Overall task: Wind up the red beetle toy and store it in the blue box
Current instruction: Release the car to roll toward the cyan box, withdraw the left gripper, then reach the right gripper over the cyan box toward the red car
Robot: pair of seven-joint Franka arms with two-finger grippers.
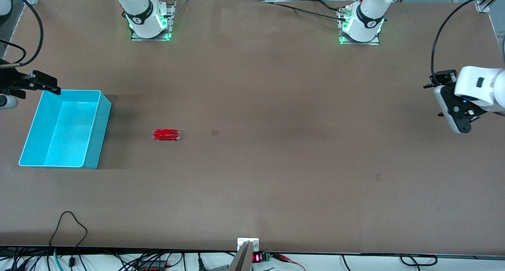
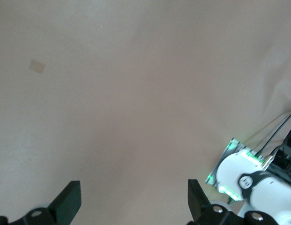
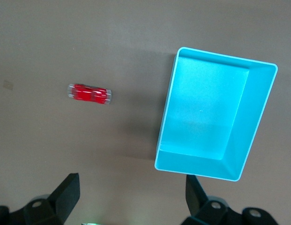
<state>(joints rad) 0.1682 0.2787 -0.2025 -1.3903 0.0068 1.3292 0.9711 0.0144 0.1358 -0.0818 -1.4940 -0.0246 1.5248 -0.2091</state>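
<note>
While empty, blue box (image 1: 94, 133) beside red beetle toy (image 1: 166, 135).

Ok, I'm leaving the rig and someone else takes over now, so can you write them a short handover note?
Left gripper: open, holding nothing, up over bare table at the left arm's end, moving.
Right gripper: open, holding nothing, up by the corner of the blue box at the right arm's end.
Red beetle toy: on the table beside the box, toward the middle, apart from it and untouched by either gripper.
The box holds nothing.
Done: nothing visible.
Left: pick up the toy, wind it, put it in the box.
</note>
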